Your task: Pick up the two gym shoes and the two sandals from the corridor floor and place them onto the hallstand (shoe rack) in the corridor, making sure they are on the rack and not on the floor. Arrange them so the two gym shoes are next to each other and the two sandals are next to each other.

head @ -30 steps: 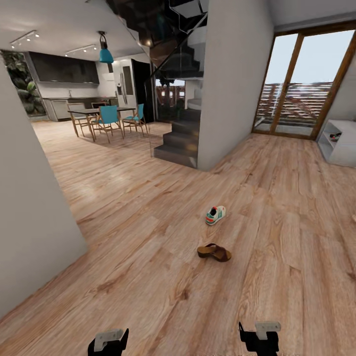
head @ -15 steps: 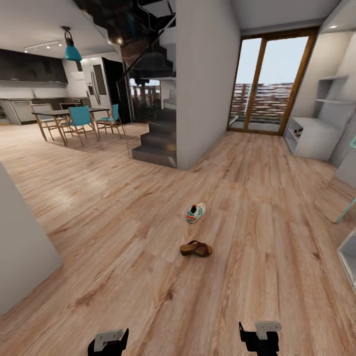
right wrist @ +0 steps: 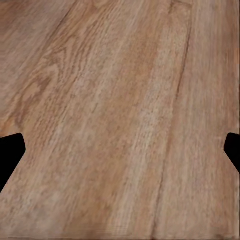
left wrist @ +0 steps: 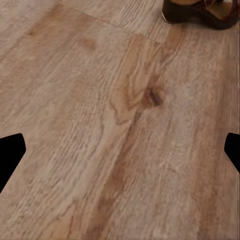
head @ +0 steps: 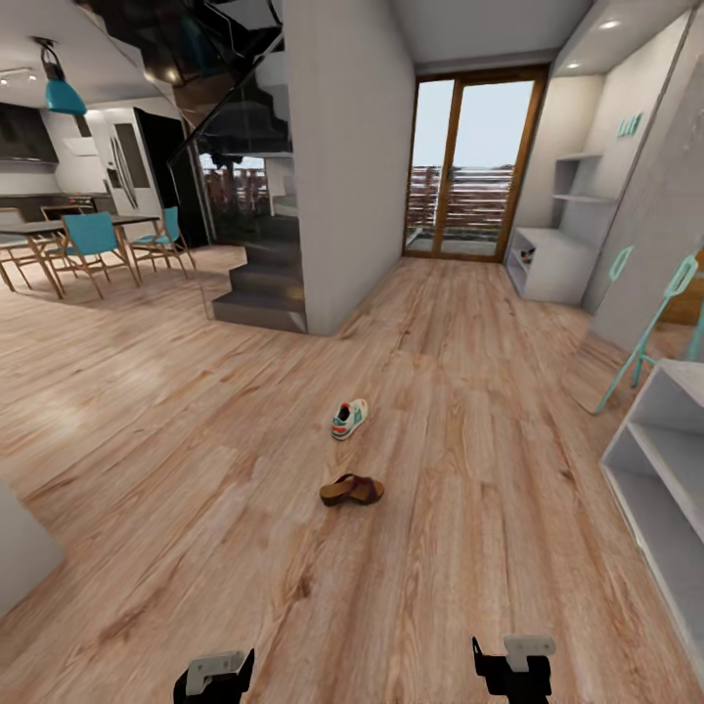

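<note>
One white gym shoe (head: 349,418) with green stripes lies on the corridor floor (head: 460,391), well ahead of me. A dark-brown sandal (head: 352,490) lies on the planks a little nearer, and its edge shows in the left wrist view as the sandal (left wrist: 200,11). The hallstand (head: 552,264) stands far off at the right by the glass door, with two floating shelves (head: 579,176) above it and a small dark item in its shelf. My left gripper (head: 215,675) (left wrist: 120,155) and right gripper (head: 513,670) (right wrist: 120,155) hang low over bare floor, both open and empty.
A smaller white two-tier bench (head: 665,469) stands close on the right, with a teal-framed object (head: 650,323) leaning behind it. A grey wall block and dark stairs (head: 264,284) sit ahead left. A dining table with teal chairs (head: 93,244) is far left.
The camera has turned to the right, so the whole picture slid left and the near white bench came into view. The shoe, the sandal and both grippers have not moved.
</note>
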Robot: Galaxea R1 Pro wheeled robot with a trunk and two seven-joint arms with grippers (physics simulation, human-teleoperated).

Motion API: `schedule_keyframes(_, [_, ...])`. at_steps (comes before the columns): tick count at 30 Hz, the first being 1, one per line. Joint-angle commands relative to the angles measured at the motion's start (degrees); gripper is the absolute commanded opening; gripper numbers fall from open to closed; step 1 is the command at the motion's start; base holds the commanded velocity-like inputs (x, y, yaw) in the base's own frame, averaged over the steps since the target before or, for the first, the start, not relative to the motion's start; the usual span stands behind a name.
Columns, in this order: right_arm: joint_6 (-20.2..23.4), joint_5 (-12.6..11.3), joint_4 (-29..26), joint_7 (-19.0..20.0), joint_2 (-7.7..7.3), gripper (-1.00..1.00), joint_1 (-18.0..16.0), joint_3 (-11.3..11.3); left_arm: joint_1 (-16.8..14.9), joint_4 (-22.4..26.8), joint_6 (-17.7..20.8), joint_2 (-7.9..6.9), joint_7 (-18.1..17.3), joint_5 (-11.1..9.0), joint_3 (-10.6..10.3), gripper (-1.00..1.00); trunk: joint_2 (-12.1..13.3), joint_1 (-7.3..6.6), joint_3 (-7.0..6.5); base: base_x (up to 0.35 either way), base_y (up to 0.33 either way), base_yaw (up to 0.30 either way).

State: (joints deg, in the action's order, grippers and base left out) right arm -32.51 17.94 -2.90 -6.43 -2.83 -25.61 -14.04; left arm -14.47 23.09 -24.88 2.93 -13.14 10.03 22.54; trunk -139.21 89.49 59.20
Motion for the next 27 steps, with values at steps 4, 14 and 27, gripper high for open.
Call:
schedule_keyframes(4, [-0.1,0.62,0.09,-0.27,-0.02,1.0,-0.05,-0.28,-0.03,0.03,-0.17,0.05,-0.31,0.51,0.49,1.0,-0.02,-0.01,0.05,0.0,0.0,-0.3])
schedule_keyframes(14, [-0.1,0.68,0.09,-0.25,-0.07,1.0,-0.05,-0.28,-0.03,0.03,-0.25,0.05,-0.31,0.52,0.47,1.0,-0.02,-0.01,0.05,0.0,0.108,-0.3])
schedule_keyframes(27, [-0.1,0.62,0.09,-0.25,-0.01,1.0,-0.05,-0.28,-0.03,0.03,-0.26,0.05,-0.31,0.51,0.49,1.0,-0.02,-0.01,0.05,0.0,0.293,-0.3])
